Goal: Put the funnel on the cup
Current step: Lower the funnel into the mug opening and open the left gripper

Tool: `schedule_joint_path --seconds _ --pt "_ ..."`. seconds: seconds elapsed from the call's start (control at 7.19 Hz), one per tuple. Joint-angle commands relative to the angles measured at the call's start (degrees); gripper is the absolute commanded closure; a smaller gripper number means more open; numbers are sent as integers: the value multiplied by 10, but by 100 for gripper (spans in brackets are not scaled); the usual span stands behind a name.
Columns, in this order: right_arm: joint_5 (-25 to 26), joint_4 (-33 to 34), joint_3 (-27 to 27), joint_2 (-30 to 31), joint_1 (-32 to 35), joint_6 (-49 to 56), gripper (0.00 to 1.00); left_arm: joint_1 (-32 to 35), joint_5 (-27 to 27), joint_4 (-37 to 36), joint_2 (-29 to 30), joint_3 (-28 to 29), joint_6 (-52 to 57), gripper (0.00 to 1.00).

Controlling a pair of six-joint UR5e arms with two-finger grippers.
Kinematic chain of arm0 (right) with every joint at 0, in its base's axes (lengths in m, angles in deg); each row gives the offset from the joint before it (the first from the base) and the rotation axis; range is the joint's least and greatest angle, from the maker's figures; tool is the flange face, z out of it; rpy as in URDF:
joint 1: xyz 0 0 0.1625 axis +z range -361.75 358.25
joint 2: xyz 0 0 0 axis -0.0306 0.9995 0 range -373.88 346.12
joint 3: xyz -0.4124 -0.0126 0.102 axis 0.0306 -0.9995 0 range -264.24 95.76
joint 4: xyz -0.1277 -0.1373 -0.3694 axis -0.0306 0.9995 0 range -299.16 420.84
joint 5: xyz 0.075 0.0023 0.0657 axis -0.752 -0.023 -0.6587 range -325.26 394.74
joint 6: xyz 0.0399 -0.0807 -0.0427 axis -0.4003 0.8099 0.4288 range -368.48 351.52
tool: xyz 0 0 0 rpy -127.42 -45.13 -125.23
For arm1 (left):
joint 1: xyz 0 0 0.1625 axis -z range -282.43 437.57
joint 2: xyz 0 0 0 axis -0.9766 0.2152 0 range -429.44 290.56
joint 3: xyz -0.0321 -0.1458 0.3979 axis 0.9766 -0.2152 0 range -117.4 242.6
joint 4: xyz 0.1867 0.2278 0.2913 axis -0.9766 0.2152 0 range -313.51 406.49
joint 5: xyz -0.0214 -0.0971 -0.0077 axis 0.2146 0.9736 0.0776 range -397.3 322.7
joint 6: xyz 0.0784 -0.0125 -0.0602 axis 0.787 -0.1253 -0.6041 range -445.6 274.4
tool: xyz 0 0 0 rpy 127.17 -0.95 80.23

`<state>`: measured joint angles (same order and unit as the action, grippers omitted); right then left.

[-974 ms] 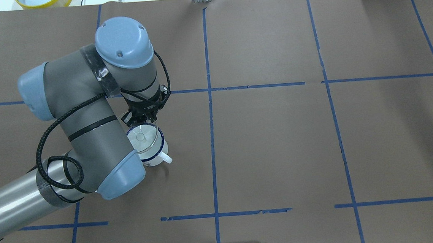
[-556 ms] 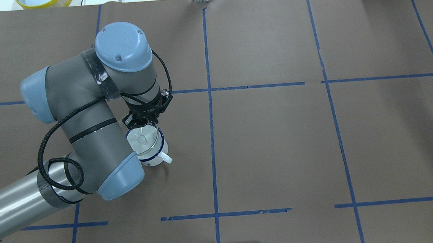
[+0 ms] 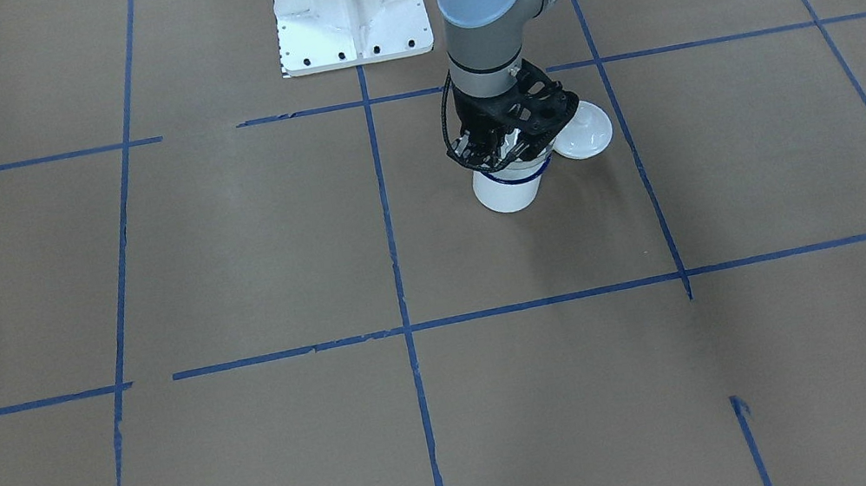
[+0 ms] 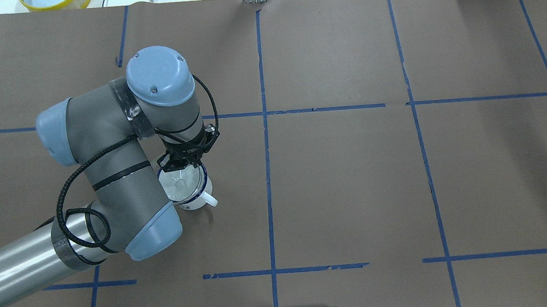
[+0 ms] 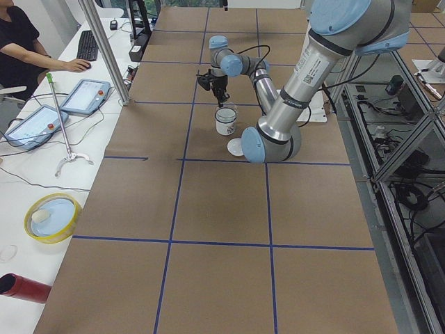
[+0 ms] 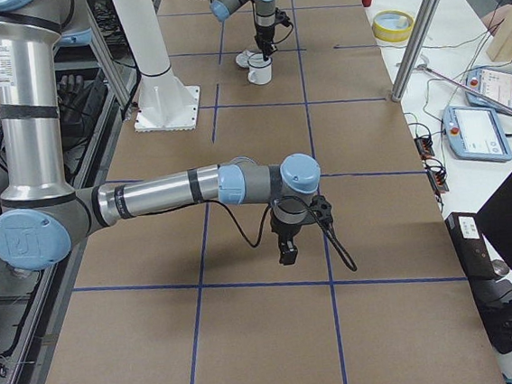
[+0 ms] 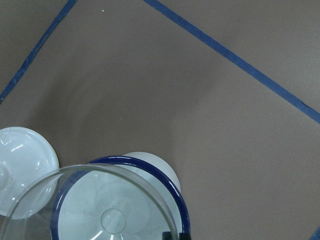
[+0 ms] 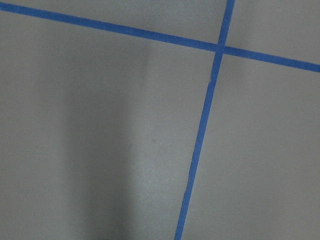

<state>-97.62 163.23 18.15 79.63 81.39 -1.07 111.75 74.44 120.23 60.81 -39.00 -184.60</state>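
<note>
Pinching the small clear plastic funnel (image 4: 179, 181) by its rim, the left pincer (image 4: 181, 163) was poised directly over the white enamel cup with dark blue rim (image 4: 191, 202); seating and release were judged outstanding. State of the right pincer (image 6: 285, 244) could not be told.

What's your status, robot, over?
Left claw shut on funnel; right claw unclear. Funnel right over cup. Lid beside cup, nothing blocking.

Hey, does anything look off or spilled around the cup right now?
Nothing is spilled or damaged. The cup stands upright, with a white lid lying beside it. The funnel, held by the left gripper, looks slightly off-centre over the cup's rim, shifted toward the lid.
</note>
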Motion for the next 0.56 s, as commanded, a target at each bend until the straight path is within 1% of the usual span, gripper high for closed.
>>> schedule_joint_path --seconds 0.0,0.14,0.28,0.42 --pt "0 0 0 0 0 0 0 -3 0 12 0 3 5 100" --pt "0 0 0 0 0 0 0 -3 0 11 0 4 6 100" --pt "0 0 0 0 0 1 0 -3 -2 12 1 5 6 93" --pt "0 0 0 0 0 1 0 -3 -5 12 2 4 6 89"
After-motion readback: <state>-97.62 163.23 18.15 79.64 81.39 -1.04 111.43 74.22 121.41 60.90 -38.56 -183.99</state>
